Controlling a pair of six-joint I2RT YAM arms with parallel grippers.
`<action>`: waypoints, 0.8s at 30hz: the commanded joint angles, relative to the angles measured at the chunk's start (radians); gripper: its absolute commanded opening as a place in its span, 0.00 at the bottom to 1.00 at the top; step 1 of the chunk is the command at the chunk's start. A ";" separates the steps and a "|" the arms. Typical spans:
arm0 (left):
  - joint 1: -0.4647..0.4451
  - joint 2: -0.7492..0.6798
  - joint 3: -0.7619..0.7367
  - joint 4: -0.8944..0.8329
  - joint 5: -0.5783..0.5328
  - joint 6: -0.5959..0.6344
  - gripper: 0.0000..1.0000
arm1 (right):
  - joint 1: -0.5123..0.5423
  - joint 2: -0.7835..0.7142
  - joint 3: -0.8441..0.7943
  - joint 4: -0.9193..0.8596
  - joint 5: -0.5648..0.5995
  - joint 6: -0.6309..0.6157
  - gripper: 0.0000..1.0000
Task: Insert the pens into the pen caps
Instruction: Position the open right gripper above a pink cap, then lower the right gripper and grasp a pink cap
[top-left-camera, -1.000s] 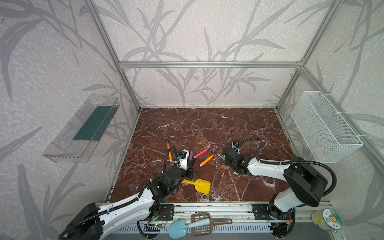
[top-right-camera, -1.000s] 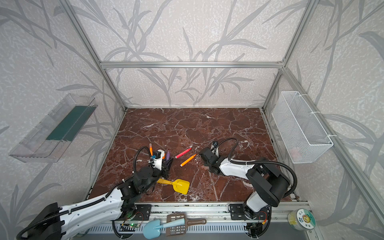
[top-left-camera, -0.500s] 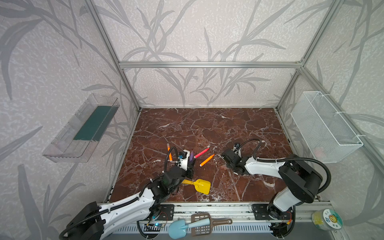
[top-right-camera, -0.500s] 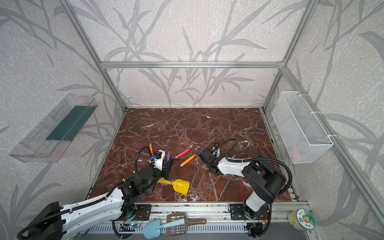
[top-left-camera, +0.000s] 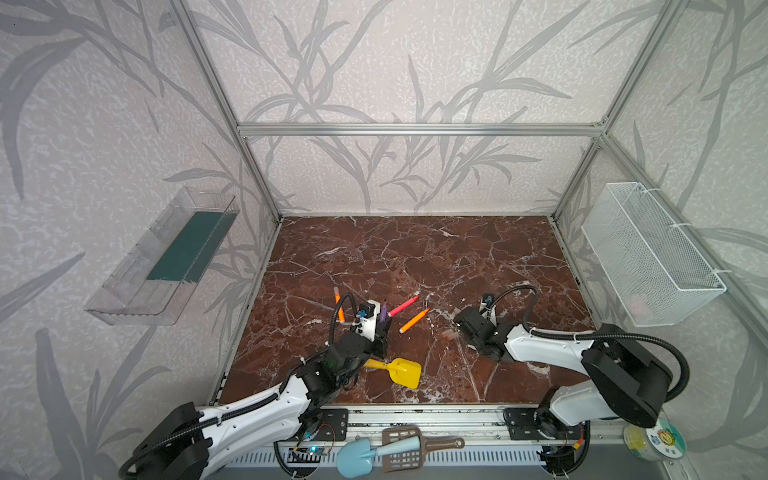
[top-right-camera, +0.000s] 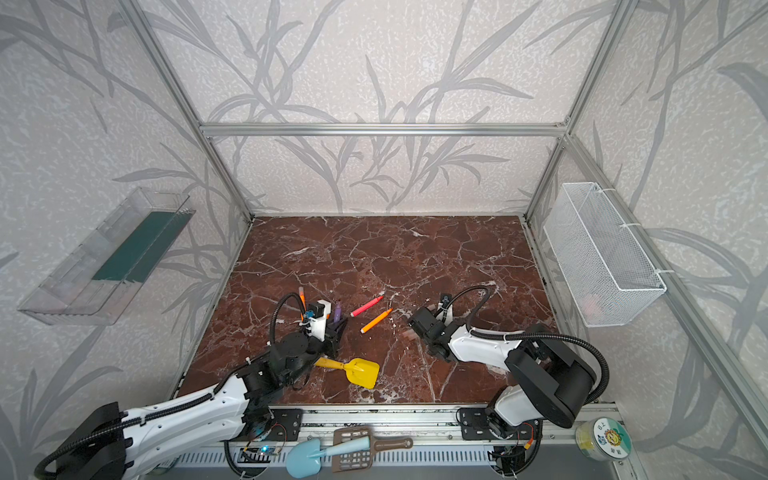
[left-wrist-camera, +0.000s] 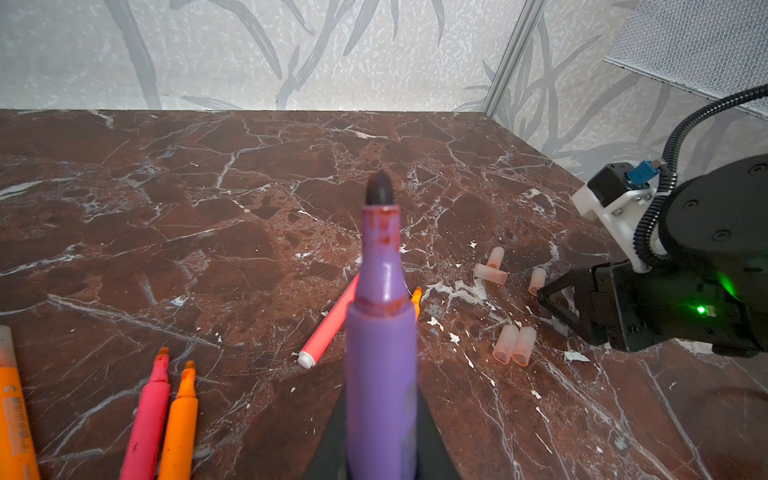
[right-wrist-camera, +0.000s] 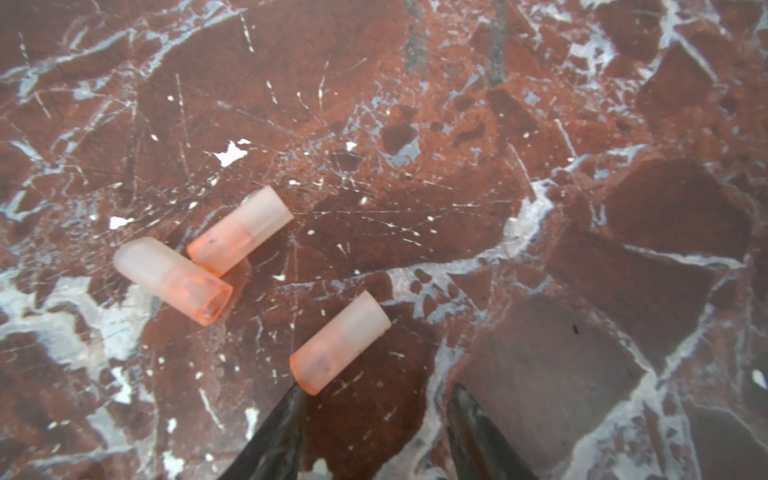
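Two hands split the job: the left hand (top-left-camera: 381, 328) clenches the purple pen (left-wrist-camera: 381, 374), tip forward off the tabletop (left-wrist-camera: 249, 187) (presumably ready for capping), while the right hand (right-wrist-camera: 376, 432), jaws parted and empty, hangs just beside a pen cap (right-wrist-camera: 338, 343) lying there, likely to grasp it.

You have marble tabletop (top-left-camera: 415, 257): yellow shovel (top-left-camera: 401, 371) at 6 o'clock, red-pink pen (top-left-camera: 402, 306) and orange pen (top-left-camera: 412, 320) near centre, pen caps (left-wrist-camera: 505, 345) scattered at their 4 o'clock.
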 joint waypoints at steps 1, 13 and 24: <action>0.004 -0.005 0.020 0.009 0.005 0.000 0.00 | -0.001 -0.046 -0.035 -0.055 0.044 0.037 0.54; 0.004 0.014 0.027 0.016 0.027 -0.005 0.00 | -0.002 -0.270 -0.135 0.047 -0.036 -0.018 0.40; 0.003 0.036 0.038 0.015 0.059 0.010 0.00 | -0.081 -0.163 -0.019 0.122 -0.107 -0.030 0.54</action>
